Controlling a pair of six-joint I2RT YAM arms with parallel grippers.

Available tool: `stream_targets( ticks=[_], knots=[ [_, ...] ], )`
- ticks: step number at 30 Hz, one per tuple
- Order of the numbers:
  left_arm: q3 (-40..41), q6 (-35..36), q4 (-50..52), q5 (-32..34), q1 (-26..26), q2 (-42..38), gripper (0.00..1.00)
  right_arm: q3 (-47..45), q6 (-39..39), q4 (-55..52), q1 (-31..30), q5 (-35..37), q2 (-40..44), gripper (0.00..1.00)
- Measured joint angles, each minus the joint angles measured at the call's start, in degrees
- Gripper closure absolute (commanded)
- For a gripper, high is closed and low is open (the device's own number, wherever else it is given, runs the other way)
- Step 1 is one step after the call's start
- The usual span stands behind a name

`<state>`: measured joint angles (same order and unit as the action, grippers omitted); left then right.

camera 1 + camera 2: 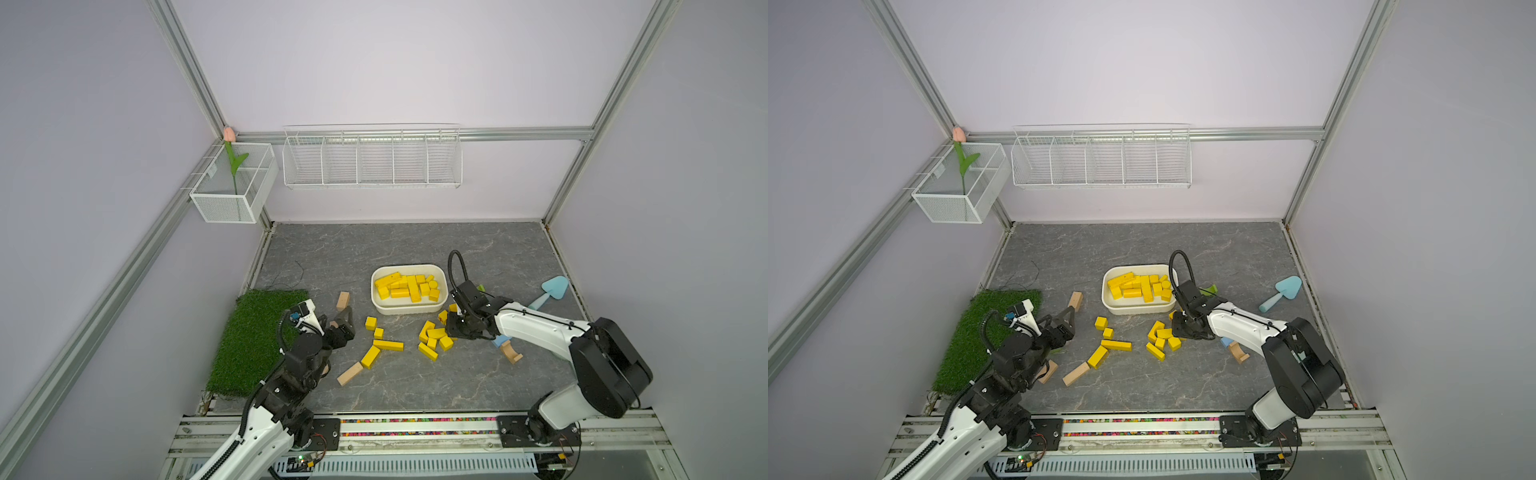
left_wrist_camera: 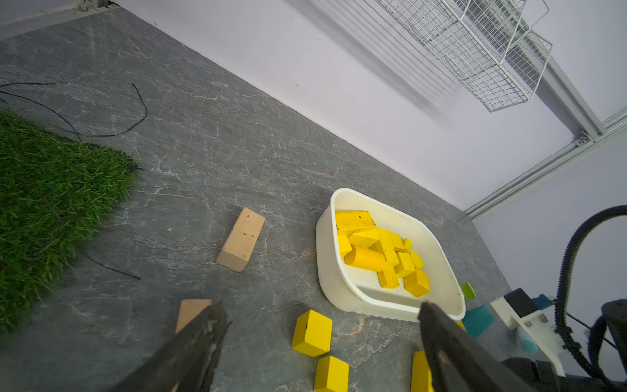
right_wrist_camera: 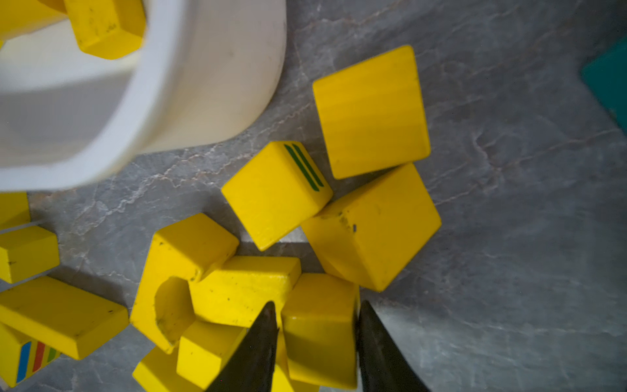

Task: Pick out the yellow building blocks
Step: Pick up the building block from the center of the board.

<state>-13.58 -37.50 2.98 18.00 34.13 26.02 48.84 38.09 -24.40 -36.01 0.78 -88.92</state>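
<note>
Yellow building blocks [image 1: 405,286]: you had a good batch piled in the white tub [image 1: 409,308], mid-table. The rest lay loose on the grey table [image 1: 374,249], just in front of the tub, in two groups.
- Toward your left arm: two cubes and two long bars [image 1: 388,345], spread out.
- Toward your right arm: a tight cluster [image 1: 434,338] with blocks touching. It included the arch piece [image 3: 169,288] and a striped cube [image 3: 276,195] with two green lines on one face.

Your right gripper [image 3: 315,305] was down on that cluster, on the side nearest its own arm. Its jaws stood narrow, one finger against each side of a single yellow block [image 3: 320,332]. That block touched its neighbours, and I couldn't tell whether it was off the table.

Your left gripper [image 2: 320,305] was spread wide, gripping nothing, and held above the table. In its wrist view a yellow cube [image 2: 312,332] showed between the fingers and a tan block [image 2: 241,239] lay further off, beside the tub.

Around that:
- A tan bar [image 1: 350,373] lay just beside the end of one yellow bar.
- The grass mat [image 1: 257,340] sat at the table edge by your left arm.
- A tan arch [image 1: 512,353] and a blue block [image 1: 498,341] sat close under your right forearm.
- A green block [image 1: 481,287] peeked out next to the tub.
- The blue shovel [image 1: 550,291] lay well apart, near the far side wall.
- On the back wall hung the wire rack [image 1: 372,160], and in the corner the mesh basket [image 1: 232,208] with a tulip [image 1: 229,134] in it.
</note>
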Motion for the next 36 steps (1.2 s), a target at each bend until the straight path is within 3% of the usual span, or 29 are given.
stream_targets(
  ticks=[12,21,36],
  knots=[
    [0.00,-0.04,0.02,0.00,-0.02,0.00,0.09,2.60,-0.26,-2.21,-1.01,1.68,-1.77,0.72],
    [0.00,-0.28,0.02,0.00,-0.13,0.00,0.09,2.23,-0.42,-1.73,-1.03,1.79,-1.14,0.74],
    [0.00,-0.44,0.04,0.02,-0.37,0.02,0.09,-6.21,-0.50,3.08,-1.22,3.74,13.81,0.76]
  ],
)
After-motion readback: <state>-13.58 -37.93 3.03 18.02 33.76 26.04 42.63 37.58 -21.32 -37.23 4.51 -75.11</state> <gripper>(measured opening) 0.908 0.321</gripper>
